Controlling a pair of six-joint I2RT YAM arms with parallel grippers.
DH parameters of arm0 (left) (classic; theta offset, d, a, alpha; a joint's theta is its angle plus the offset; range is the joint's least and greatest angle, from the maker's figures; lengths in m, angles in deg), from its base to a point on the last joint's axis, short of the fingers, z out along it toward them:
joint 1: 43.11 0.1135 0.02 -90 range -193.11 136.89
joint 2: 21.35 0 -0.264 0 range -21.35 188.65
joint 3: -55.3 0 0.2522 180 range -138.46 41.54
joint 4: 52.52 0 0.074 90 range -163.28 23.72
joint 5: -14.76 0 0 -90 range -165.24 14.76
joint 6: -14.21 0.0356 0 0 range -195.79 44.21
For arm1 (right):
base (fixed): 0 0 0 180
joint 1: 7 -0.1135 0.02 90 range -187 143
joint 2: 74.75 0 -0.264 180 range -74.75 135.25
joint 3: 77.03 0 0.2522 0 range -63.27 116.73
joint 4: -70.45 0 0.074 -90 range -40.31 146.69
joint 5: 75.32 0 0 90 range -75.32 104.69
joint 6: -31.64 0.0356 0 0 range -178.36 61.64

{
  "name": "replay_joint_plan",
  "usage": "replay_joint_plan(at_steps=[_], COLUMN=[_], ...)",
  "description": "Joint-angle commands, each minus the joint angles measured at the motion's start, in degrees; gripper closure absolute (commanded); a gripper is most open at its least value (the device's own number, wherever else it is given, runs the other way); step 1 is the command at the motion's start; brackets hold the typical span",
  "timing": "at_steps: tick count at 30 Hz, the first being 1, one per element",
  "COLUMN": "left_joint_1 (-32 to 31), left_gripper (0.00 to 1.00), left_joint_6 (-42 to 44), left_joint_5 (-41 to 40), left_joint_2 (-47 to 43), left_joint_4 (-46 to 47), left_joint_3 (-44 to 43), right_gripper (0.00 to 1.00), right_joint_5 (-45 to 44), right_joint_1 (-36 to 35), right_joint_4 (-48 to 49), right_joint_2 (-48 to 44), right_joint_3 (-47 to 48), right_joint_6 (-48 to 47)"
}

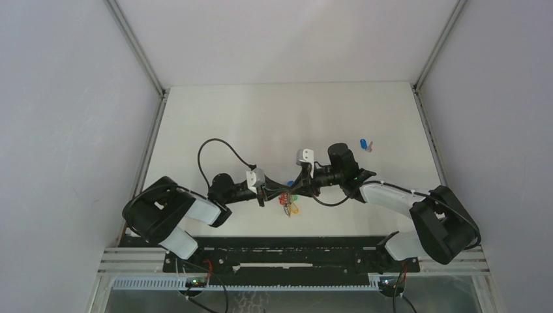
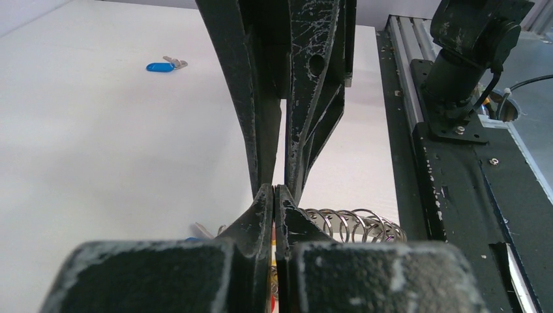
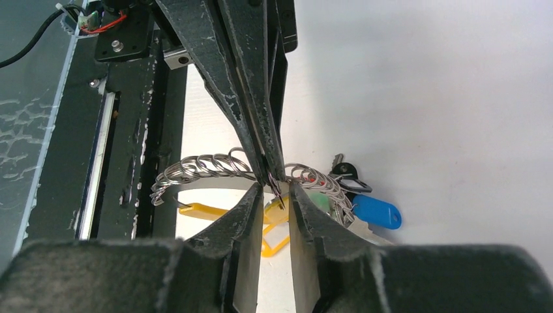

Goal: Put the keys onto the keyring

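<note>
Left tool (image 2: 274, 192): clamped shut on keyring (image 3: 202, 166). Right tool (image 3: 276, 190): slightly apart, just beside left tool. 1 blue key (image 1: 364, 144): well beyond right tool.

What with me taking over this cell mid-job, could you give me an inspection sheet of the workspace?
Surface: white table, no marks seen.
Job's things: keyring, a chain of silver rings with yellow, blue, green and red capped keys, between the two grippers; blue key lies alone toward the far right. No loose yellow key made out.
Clutter: nothing seen.
Grippers: left gripper shut on the keyring; right gripper with jaws slightly apart around a ring wire.
Cables: black cable loops over the table by the left arm.
Surroundings: grey walls on three sides; black rail at the near edge.
</note>
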Motion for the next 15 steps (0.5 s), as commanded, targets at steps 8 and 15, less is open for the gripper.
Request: replay_joint_plan(at_steps=[8, 15], left_joint_1=[-0.2, -0.2], left_gripper=[1.0, 0.86], left_joint_6=[-1.0, -1.0], left_joint_5=[0.4, -2.0], left_joint_2=[-1.9, -2.8], left_joint_4=[4.7, 4.6], left_joint_3=[0.3, 1.6], right_gripper=[1.0, 1.0], right_joint_5=[2.6, -7.5], right_joint_1=[-0.6, -2.3], right_joint_4=[3.9, -10.6], right_joint_2=[1.6, -0.2], right_joint_3=[0.2, 5.6], right_joint_6=[-1.7, -3.1])
